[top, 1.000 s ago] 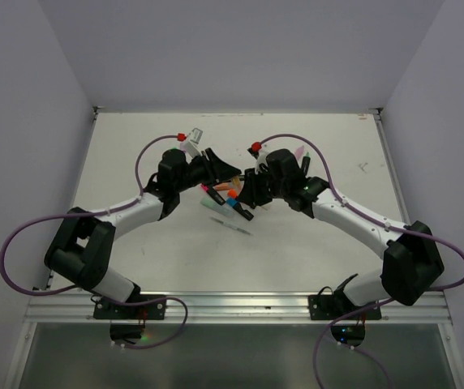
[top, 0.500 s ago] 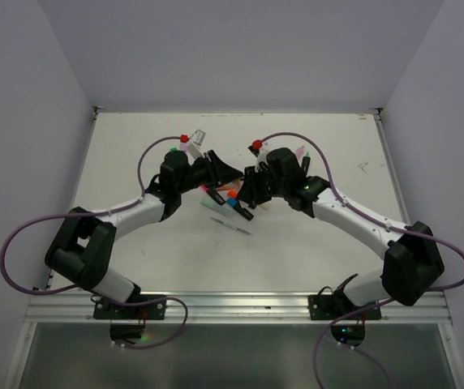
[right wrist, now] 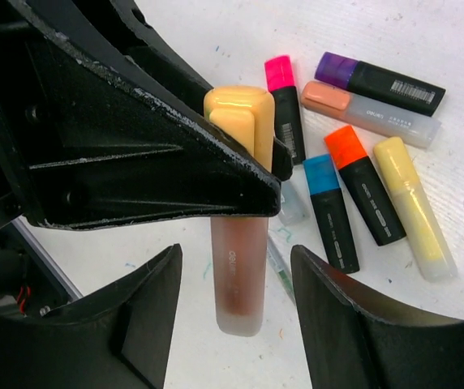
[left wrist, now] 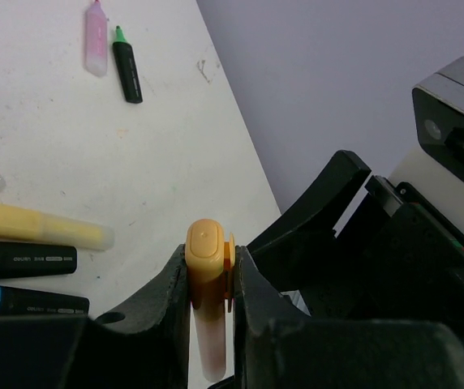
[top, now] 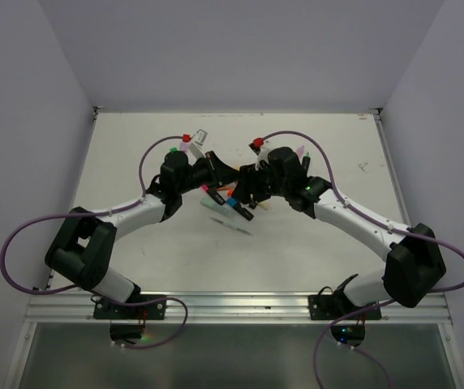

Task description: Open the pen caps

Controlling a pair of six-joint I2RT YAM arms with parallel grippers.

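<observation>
- Orange pen cap point(left wrist: 205, 247) is sitting pinched between the two fingers of the left gripper point(left wrist: 209, 279), lifted clear of the table point(right wrist: 459, 49) so the pen can be pulled apart in the air.
- I am holding the pen by the cap alone, so its pale orange barrel point(right wrist: 236, 304) is hanging free below for the other arm to take.
- I am keeping the right gripper point(right wrist: 234, 259) spread, one finger on each side of the barrel and neither touching it. It is lined up to close on the barrel, not gripping.
- Cap and barrel are looking joined to me, though the left finger is hiding the seam, so I am judging this pen as not yet opened.
- I am working just above the waiting highlighters: the pink-capped pen point(right wrist: 281, 73), purple-capped pen point(right wrist: 337, 69), orange-capped pen point(right wrist: 345, 146) and blue-capped pen point(right wrist: 321, 174) are lying close together with their caps on.
- Next I am expecting to need a firm pinch on the barrel and a straight pull away from the cap. A skewed pull could twist the pen out of the left fingers.
</observation>
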